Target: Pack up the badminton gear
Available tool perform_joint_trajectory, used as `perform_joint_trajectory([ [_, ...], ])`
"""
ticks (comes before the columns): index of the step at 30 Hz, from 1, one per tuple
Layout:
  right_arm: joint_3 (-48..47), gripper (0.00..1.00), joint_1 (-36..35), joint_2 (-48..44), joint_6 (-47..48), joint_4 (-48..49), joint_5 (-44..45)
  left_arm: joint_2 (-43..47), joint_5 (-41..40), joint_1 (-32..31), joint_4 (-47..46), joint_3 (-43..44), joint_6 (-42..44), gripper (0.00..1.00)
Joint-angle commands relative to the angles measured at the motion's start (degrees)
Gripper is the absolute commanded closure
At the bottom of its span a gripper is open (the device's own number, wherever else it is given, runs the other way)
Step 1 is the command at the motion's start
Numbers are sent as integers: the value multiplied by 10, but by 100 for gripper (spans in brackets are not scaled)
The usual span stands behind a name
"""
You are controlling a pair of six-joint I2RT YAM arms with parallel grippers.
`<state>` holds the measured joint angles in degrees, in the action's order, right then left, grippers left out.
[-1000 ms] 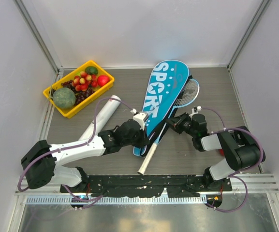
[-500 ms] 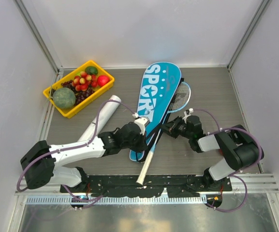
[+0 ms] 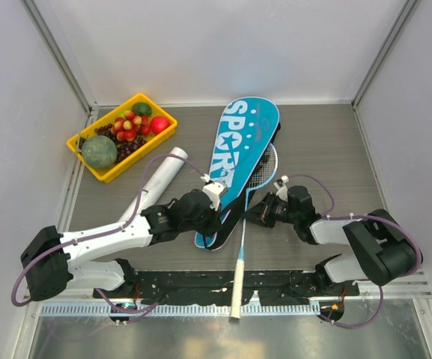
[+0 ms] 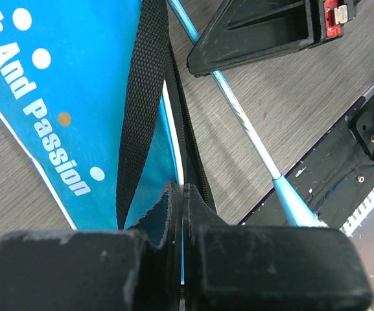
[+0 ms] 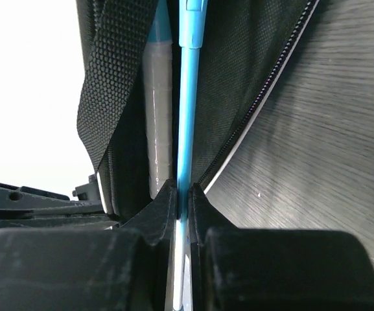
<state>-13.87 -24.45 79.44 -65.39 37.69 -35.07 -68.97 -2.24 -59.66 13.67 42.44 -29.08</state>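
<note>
The blue "SPORT" racket bag [image 3: 238,149] lies slantwise mid-table. My left gripper [image 3: 214,218] is shut on the bag's open black edge [image 4: 174,194] near its narrow end. My right gripper [image 3: 253,215] is shut on the light-blue shaft [image 5: 188,97] of a racket. The racket's head [image 3: 264,168] pokes out from under the bag's right side, and its white handle [image 3: 236,292] reaches over the near rail. In the right wrist view a second white handle [image 5: 159,116] lies inside the bag opening. The white tube [image 3: 159,183] lies left of the bag. No shuttlecocks show.
A yellow tray of fruit [image 3: 96,166] stands at the back left. The black base rail [image 3: 201,283] runs along the near edge. White walls enclose the table on three sides.
My right gripper has moved left and toward the near edge, drawing the racket with it; the handle now overhangs the rail. The bag has swung left with my left gripper still holding it.
</note>
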Motion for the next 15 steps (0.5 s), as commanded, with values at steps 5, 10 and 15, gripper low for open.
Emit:
perform_joint_trajectory([
  [5,-71,95,12,41,8,42,-26,59,52,-3,-19,20,48,100],
  [10,-79,95,46,127,-93,236,-16,72,62,-3,-7,11,59,100],
  [15,-126,95,48,178,-109,270,25,68,101,-3,-24,-2,58,100],
])
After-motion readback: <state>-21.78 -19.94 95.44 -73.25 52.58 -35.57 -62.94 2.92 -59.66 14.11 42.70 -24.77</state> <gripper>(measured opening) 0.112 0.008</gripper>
